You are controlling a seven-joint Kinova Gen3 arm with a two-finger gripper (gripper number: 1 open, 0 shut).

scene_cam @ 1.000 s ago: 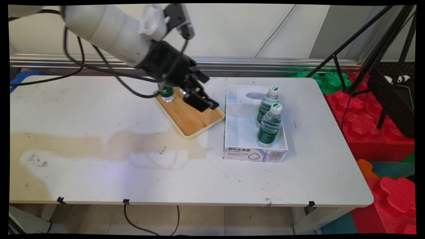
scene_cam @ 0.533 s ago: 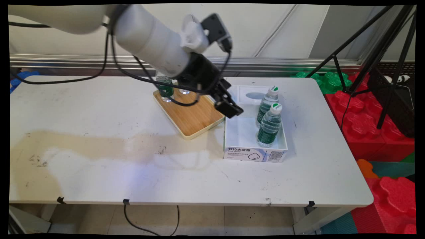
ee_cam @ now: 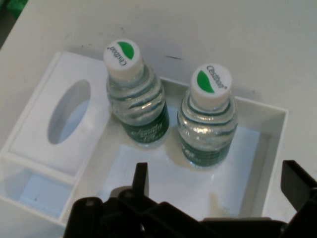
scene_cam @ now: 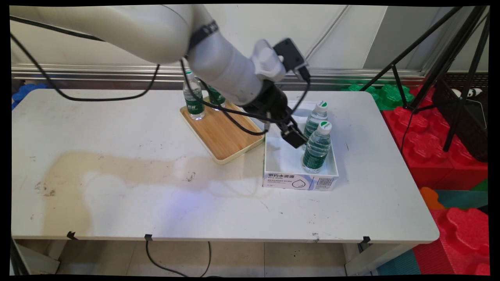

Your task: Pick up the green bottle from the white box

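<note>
My gripper (scene_cam: 293,138) hangs open and empty over the white box (scene_cam: 299,181), just left of the nearer water bottle (scene_cam: 317,147). A second bottle (scene_cam: 315,119) stands behind it in the same box. In the hand view both bottles stand upright with white-and-green caps: one on the left (ee_cam: 141,109) beside the box's lidded end with its oval hole, one on the right (ee_cam: 208,129). The gripper (ee_cam: 218,183) is above the box floor (ee_cam: 247,163), and its fingers (ee_cam: 140,178) are spread wide with nothing between them.
A wooden tray (scene_cam: 226,136) lies left of the box, with two more bottles (scene_cam: 194,102) at its far end. The arm's brownish shadow lies on the table. A black tripod (scene_cam: 429,58) and red foam blocks (scene_cam: 441,148) stand off the right edge.
The arm has swung to the right, carrying the open gripper from above the wooden tray to above the white box, close to the nearer bottle. The bottles have not moved.
</note>
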